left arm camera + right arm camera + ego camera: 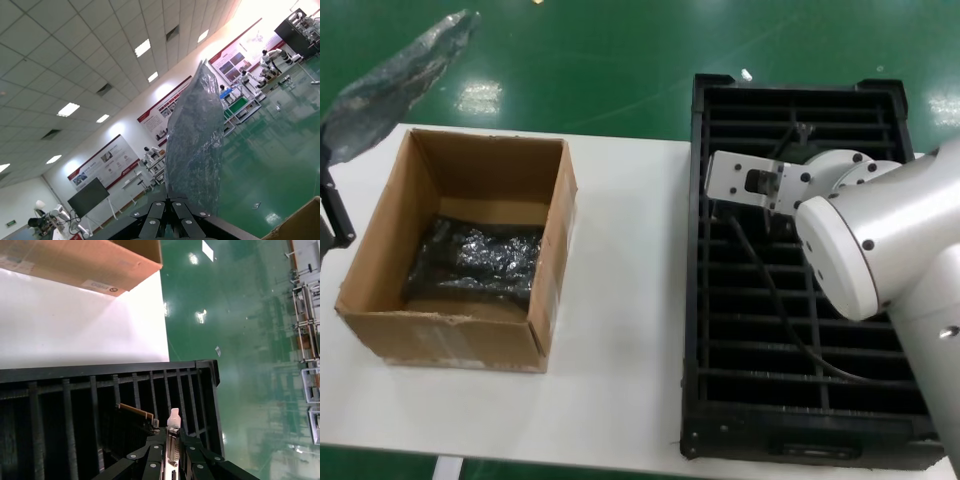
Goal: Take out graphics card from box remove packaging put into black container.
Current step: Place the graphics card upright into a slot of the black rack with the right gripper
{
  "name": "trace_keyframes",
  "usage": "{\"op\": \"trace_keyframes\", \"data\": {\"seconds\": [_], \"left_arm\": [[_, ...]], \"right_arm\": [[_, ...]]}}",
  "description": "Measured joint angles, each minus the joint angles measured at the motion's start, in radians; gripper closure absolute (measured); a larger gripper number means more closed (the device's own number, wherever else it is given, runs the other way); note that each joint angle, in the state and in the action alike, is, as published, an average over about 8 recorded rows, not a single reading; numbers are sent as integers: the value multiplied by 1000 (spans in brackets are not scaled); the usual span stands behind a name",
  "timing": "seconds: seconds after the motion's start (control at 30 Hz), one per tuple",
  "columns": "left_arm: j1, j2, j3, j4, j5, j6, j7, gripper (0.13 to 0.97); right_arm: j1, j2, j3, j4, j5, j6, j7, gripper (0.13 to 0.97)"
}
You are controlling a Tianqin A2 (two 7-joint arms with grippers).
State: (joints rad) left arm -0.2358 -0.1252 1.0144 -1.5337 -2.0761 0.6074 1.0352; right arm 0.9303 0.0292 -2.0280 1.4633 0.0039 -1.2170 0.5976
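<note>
My right gripper [172,437] is shut on the silver end bracket of the graphics card [136,413] and holds it upright in a slot at the far end of the black container [692,300]. In the head view my white right wrist [750,185] hides these fingers. My left gripper [169,197] is shut on the crinkled grey-blue packaging [195,145] and holds it up in the air; in the head view the packaging [400,85] hangs beyond the table's far left corner. The brown box [460,250] stands on the left of the table with a shiny dark wrapped bundle [475,262] inside.
The white table [620,300] lies between the box and the black container, whose rim [100,371] also shows in the right wrist view. Green floor [620,50] lies beyond the table's far edge. A black cable [780,310] runs from my right wrist across the container.
</note>
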Motion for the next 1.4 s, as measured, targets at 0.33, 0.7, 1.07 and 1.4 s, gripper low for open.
{"op": "trace_keyframes", "data": {"seconds": [0.33,0.7,1.07,1.4], "left_arm": [[4,2,0,-6,-1,-1,-1,957],[8,2,-3,-10,-1,-2,0,957],[13,2,0,-14,0,-1,-2,957],[14,-1,-4,-12,-2,0,-4,957]], "right_arm": [[-11,-10,3,0,-8,4,-8,921],[-14,-16,-1,-14,0,8,-29,921],[-3,-25,-20,-102,5,70,-39,921],[21,-27,-38,-188,21,106,-45,921]]}}
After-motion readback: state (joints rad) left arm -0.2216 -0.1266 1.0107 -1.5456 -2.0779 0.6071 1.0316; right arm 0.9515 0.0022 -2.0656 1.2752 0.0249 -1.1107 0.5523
